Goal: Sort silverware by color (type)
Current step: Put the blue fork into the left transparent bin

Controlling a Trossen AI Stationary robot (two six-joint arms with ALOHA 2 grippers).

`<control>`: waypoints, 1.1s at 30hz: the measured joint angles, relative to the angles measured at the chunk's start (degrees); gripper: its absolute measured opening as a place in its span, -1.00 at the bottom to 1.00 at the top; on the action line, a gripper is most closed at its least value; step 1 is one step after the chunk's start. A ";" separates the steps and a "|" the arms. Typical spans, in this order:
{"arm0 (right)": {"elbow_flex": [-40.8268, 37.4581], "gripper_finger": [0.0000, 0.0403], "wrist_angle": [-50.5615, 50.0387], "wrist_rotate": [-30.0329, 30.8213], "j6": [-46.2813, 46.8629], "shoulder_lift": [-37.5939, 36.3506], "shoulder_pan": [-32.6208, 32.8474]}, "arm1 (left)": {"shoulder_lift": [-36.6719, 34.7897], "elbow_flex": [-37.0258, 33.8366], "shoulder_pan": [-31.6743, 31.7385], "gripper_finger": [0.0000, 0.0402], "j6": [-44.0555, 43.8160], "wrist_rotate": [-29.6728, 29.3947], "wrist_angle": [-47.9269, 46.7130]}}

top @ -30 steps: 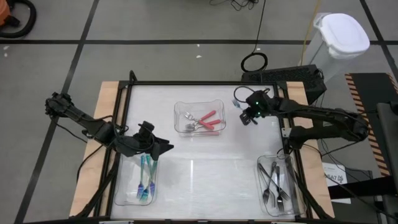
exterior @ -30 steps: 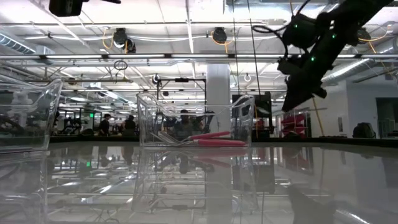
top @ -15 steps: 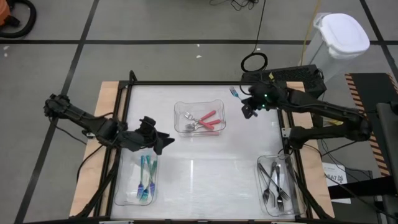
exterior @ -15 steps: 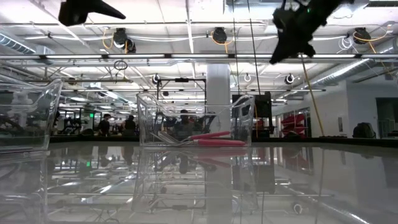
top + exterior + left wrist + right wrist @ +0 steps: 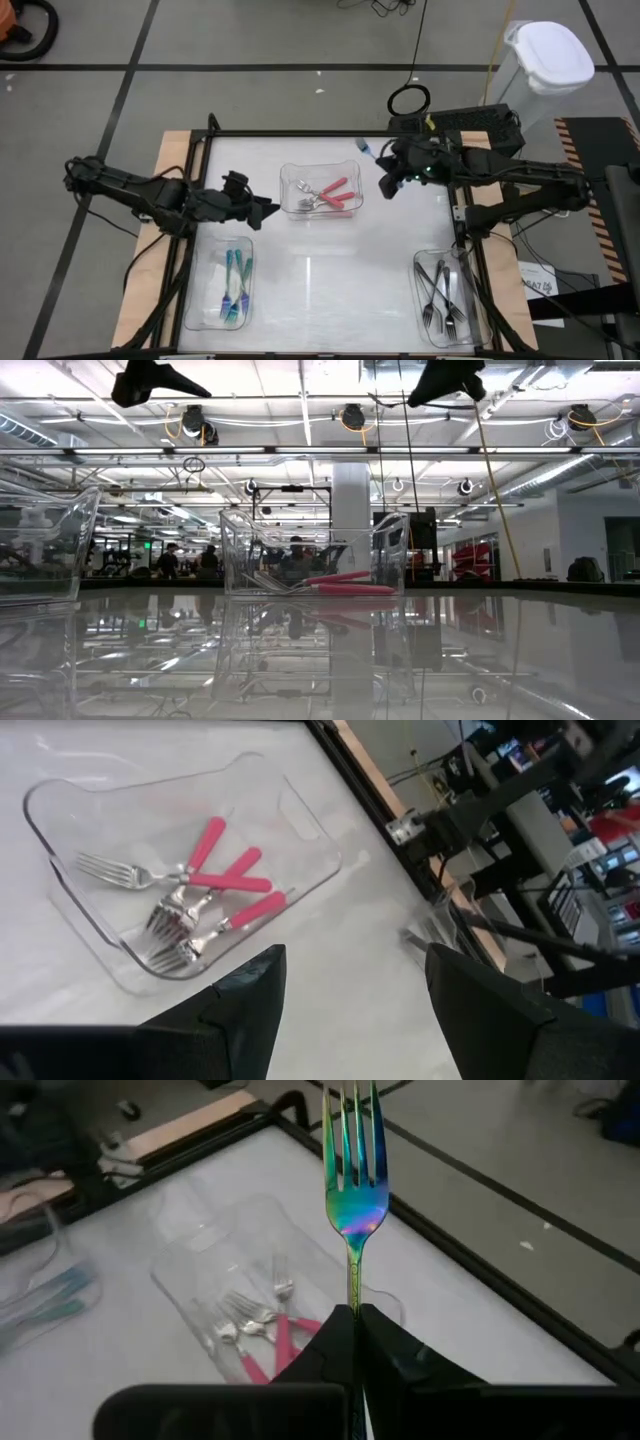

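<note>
A: How far along was the sorting?

B: Nearly done, I'd judge. Three clear trays were loaded. The middle tray (image 5: 320,168) held the pink forks (image 5: 335,193); the wrist view showed four. The left tray (image 5: 197,300) near the table's front held the teal forks (image 5: 234,285). The right tray (image 5: 418,300) at the front held the grey forks (image 5: 445,295).

A: Anything loose on the table (image 5: 320,250)?

B: None that I could see. The only piece outside a tray was one fork (image 5: 352,1175) in the right gripper (image 5: 388,183).

A: How was it held?

B: The fingers were pinched tight on the handle, tines pointing away from the wrist. In its own wrist view the head shone iridescent, green through blue to purple. From above, its tip (image 5: 362,147) showed bluish near the table's far edge, up in the air beyond the middle tray.

A: Which tray should it go to?

B: Hard to say. By colour it looked closest to the teal set, which would mean carrying it across to the left tray, but that is my guess.

A: And the left gripper (image 5: 262,209)?

B: Raised between the left tray and the middle tray, jaws apart, holding nothing. It seemed to be waiting.

A: So what remained?

B: As far as I could see, placing that one fork.
</note>
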 joint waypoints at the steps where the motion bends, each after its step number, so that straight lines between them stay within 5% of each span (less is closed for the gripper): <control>1: 0.67 -1.00 -0.04 0.04 -0.34 0.92 0.83 | -0.28 0.00 0.24 0.18 -0.03 -0.01 0.01; 16: 16.20 -1.00 -0.96 -0.08 -13.25 15.25 8.71 | -4.04 0.00 1.00 0.18 -3.35 2.86 4.10; 23: 25.52 -1.00 -7.28 -2.77 -17.54 20.89 9.46 | -5.73 0.02 1.00 0.19 -11.48 4.13 5.35; 33: 32.45 -1.00 -10.97 -11.43 -18.50 27.02 11.05 | -6.82 0.02 1.00 0.65 -14.88 5.59 4.52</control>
